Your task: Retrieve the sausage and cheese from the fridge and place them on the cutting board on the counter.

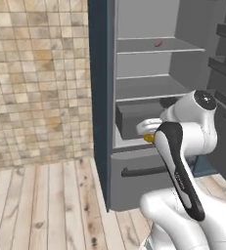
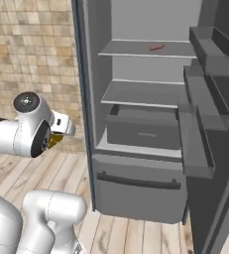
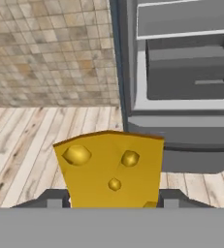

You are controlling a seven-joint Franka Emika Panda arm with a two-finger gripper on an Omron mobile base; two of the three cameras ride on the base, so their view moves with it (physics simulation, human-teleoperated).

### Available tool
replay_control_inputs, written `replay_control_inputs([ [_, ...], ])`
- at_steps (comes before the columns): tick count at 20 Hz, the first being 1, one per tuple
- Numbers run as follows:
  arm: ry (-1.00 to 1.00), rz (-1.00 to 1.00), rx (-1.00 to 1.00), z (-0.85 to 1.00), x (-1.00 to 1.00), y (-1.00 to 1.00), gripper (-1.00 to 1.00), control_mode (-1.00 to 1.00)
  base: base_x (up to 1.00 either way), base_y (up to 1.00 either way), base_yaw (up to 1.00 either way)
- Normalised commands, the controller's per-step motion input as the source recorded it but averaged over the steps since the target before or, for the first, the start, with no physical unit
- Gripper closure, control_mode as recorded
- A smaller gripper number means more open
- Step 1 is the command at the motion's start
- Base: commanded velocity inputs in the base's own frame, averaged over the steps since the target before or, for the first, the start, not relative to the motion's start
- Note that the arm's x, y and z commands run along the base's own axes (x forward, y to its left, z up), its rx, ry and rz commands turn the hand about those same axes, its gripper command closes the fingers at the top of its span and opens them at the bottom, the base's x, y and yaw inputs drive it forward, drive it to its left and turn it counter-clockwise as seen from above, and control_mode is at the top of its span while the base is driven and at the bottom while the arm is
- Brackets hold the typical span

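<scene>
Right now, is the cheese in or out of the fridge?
Out: the cheese sits in the gripper, over wood floor beside the open fridge.

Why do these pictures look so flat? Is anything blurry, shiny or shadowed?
Left base view: even light, no glare, only soft shading inside the fridge; the sausage is a small, soft smudge. Right base view: same flat lighting, edges a little soft. Hand view: the cheese between the gripper fingers looms large and crisp, without glare.
</scene>
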Motion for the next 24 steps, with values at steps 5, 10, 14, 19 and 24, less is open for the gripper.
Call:
replay_control_inputs([
  [5, 0.0, 0.0, 0.0, 0.0, 0.0, 0.0, 1.0, 1.0, -0.98, 0.51, -0.48],
  [10, 0.0, 0.0, 0.0, 0.0, 0.0, 0.0, 1.0, 1.0, -0.81, 0.44, -0.79],
  [14, 0.0, 0.0, 0.0, 0.0, 0.0, 0.0, 1.0, 1.0, -0.72, 0.39, -0.82],
  [19, 0.0, 0.0, 0.0, 0.0, 0.0, 0.0, 1.0, 1.0, -0.63, 0.13, -0.83],
  [24, 0.0, 0.0, 0.0, 0.0, 0.0, 0.0, 1.0, 1.0, -0.38, 0.1, -0.85],
])
